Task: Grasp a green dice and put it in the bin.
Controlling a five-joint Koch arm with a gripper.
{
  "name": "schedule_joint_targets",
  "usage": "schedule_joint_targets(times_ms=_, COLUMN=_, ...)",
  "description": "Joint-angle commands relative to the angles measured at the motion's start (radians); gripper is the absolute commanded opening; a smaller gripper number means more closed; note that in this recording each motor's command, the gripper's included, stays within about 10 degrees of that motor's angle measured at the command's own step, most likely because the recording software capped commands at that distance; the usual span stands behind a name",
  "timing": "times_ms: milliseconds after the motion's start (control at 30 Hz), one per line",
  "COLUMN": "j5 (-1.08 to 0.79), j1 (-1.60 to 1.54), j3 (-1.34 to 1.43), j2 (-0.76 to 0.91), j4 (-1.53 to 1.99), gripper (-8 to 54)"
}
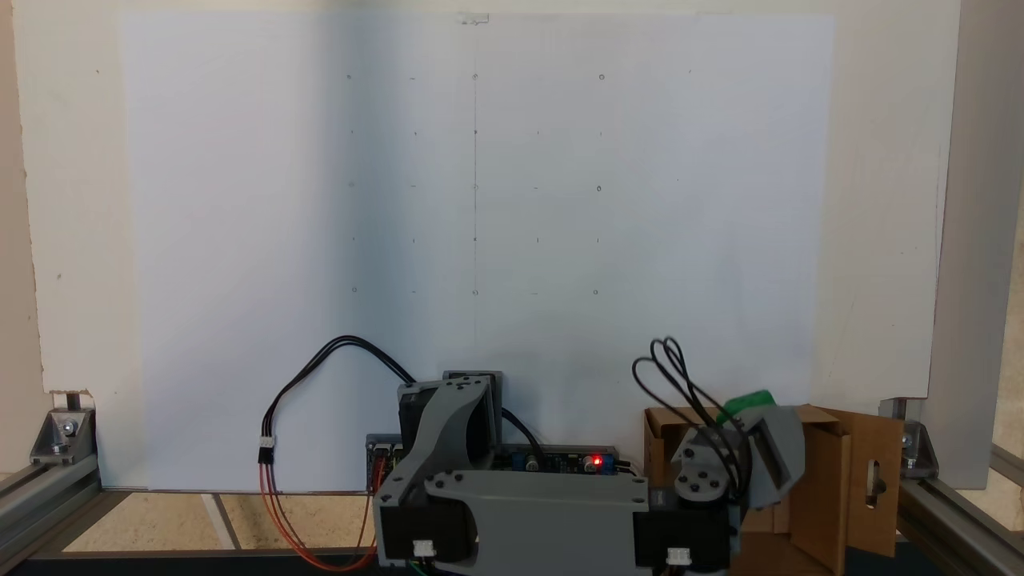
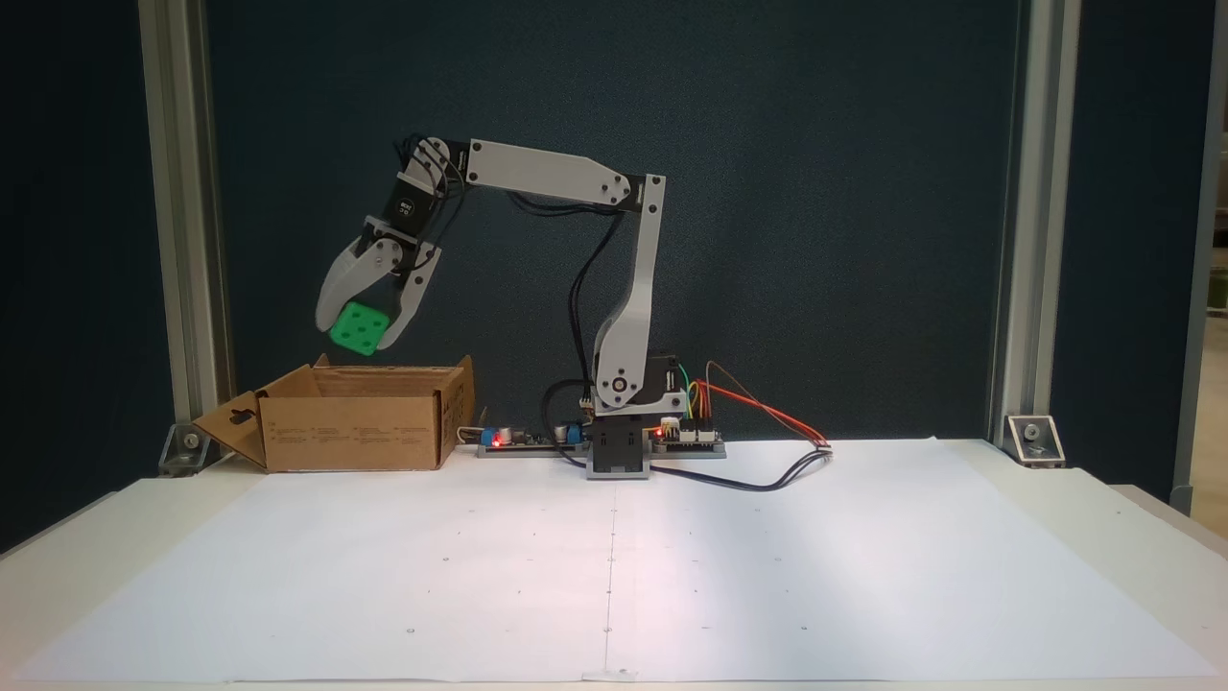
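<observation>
Gripper [image 2: 363, 331] is clamped on the green dice [image 2: 360, 329], one grey finger on each side, seen side-on in a fixed view. Dice is held in the air, tilted, pips faintly visible on the face toward the camera. It hangs above the open top of the bin [image 2: 355, 430], clear of the rim, over the bin's left half as that view shows it.

In the fixed view from above and behind the arm, the gripper [image 1: 756, 404] is mostly hidden by its own grey wrist housing; only a sliver of the green dice [image 1: 748, 402] shows past the housing, so the grip itself cannot be judged there. Black cable loops cross in front of it.

Bin interior is only partly visible in the fixed views: the side-on view shows just the outer walls, and the arm covers most of the bin [image 1: 832, 472] in the other, whose lower part is cut off by the frame edge. The flap with the slotted hole sticks out at the left [image 2: 230, 427] in the side-on view.

Arm base stands at the back edge of the white sheet [image 2: 614, 566] on the worktop, just beside the bin. Small marks on the sheet are too faint to read.
</observation>
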Motion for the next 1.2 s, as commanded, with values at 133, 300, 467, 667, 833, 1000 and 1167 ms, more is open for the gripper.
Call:
schedule_joint_targets(times_ms=133, j5=-0.135, j1=0.199, j3=-0.069, j2=-0.089, j4=-0.020, gripper=11.5)
schedule_joint_targets(times_ms=300, j5=-0.189, j1=0.295, j3=-0.069, j2=-0.202, j4=-0.037, gripper=11.5)
schedule_joint_targets(times_ms=467, j5=-0.212, j1=0.336, j3=-0.069, j2=-0.250, j4=-0.084, gripper=11.5)
schedule_joint_targets(times_ms=667, j5=-0.209, j1=0.367, j3=-0.069, j2=-0.250, j4=-0.104, gripper=41.2)
schedule_joint_targets(times_ms=833, j5=-0.141, j1=0.324, j3=-0.071, j2=-0.242, j4=-0.161, gripper=43.5)
schedule_joint_targets(times_ms=1000, j5=0.129, j1=0.061, j3=-0.077, j2=-0.052, j4=-0.215, gripper=43.4)
schedule_joint_targets(times_ms=1167, j5=0.320, j1=-0.282, j3=-0.075, j2=0.109, j4=-0.216, gripper=43.5)
